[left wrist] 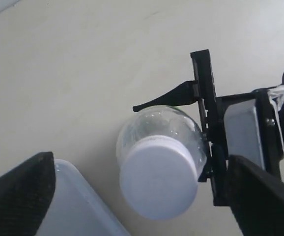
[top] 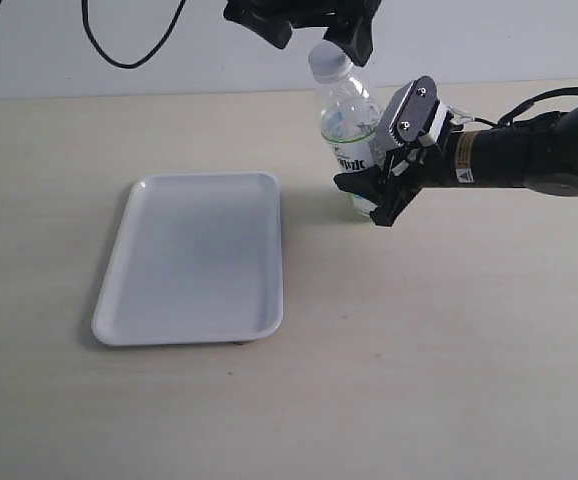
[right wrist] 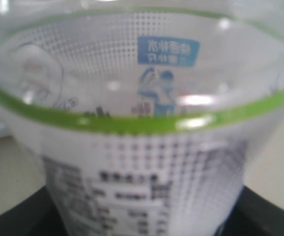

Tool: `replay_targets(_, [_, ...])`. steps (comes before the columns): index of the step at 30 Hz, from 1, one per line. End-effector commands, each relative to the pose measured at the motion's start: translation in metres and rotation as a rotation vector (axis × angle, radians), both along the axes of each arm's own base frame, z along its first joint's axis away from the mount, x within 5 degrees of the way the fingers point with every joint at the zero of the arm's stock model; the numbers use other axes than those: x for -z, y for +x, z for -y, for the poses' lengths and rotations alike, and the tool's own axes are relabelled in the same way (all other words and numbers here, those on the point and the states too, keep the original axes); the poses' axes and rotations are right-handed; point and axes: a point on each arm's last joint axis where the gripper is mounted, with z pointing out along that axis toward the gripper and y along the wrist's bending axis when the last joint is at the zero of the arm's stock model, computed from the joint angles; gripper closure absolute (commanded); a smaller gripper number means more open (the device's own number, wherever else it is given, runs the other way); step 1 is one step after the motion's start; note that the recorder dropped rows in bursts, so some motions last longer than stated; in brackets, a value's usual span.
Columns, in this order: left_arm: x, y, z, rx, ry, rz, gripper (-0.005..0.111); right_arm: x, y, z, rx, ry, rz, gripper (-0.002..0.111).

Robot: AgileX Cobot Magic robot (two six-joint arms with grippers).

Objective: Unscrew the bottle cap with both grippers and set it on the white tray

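The clear bottle (top: 347, 120) stands upright on the table, right of the white tray (top: 194, 260). Its white bottle cap (top: 327, 62) sits on the neck. My right gripper (top: 374, 165), with black jaws, is shut on the bottle's labelled body from the right. That label (right wrist: 142, 147) fills the right wrist view. My black left gripper (top: 316, 40) hangs over the cap, open. In the left wrist view the cap (left wrist: 157, 179) lies between its two fingers (left wrist: 29, 196) with a gap on each side, and a corner of the tray (left wrist: 78, 206) shows.
A black cable (top: 119, 55) loops down against the pale wall at the back left. The right arm (top: 529, 150) stretches in low over the table from the right edge. The tray holds nothing.
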Motion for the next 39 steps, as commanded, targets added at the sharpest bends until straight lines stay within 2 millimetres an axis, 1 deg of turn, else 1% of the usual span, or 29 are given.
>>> replay_targets(1, [-0.005,0.0,0.0,0.103,0.031,0.079,0.017,0.009,-0.002,0.004,0.018,-0.075,-0.04,0.108])
replay_targets(6, [-0.005,-0.001,0.001,0.164,0.041,0.104,0.017,0.009,-0.002,0.004,0.02,-0.073,-0.04,0.108])
replay_targets(12, [-0.007,-0.004,0.005,0.215,0.005,0.105,0.019,0.009,-0.002,0.004,0.02,-0.073,-0.04,0.108])
replay_targets(13, [-0.007,-0.004,0.006,0.215,-0.003,0.103,0.02,0.009,-0.002,0.004,0.02,-0.073,-0.04,0.108])
replay_targets(15, [-0.007,-0.004,0.006,0.217,-0.005,0.105,0.027,0.009,-0.002,0.004,0.02,-0.073,-0.04,0.108])
replay_targets(18, [-0.007,-0.004,0.006,0.217,-0.005,0.105,0.04,0.009,-0.002,0.004,0.021,-0.072,-0.042,0.108])
replay_targets(20, [-0.007,-0.003,0.006,0.216,-0.006,0.114,0.044,0.009,-0.002,0.004,0.027,-0.064,-0.049,0.108])
replay_targets(24, [-0.006,-0.002,0.007,0.215,-0.006,0.114,0.04,0.009,-0.002,0.004,0.028,-0.064,-0.05,0.108])
replay_targets(28, [0.001,0.0,0.008,0.215,0.001,0.102,0.036,0.009,-0.002,0.004,0.026,-0.062,-0.049,0.108])
replay_targets(33, [0.009,0.002,0.01,0.212,0.008,0.086,0.036,0.009,-0.002,0.004,0.026,-0.061,-0.048,0.108])
replay_targets(39, [0.008,0.002,0.01,0.212,0.007,0.088,0.036,0.009,-0.001,0.004,0.027,-0.06,-0.048,0.108])
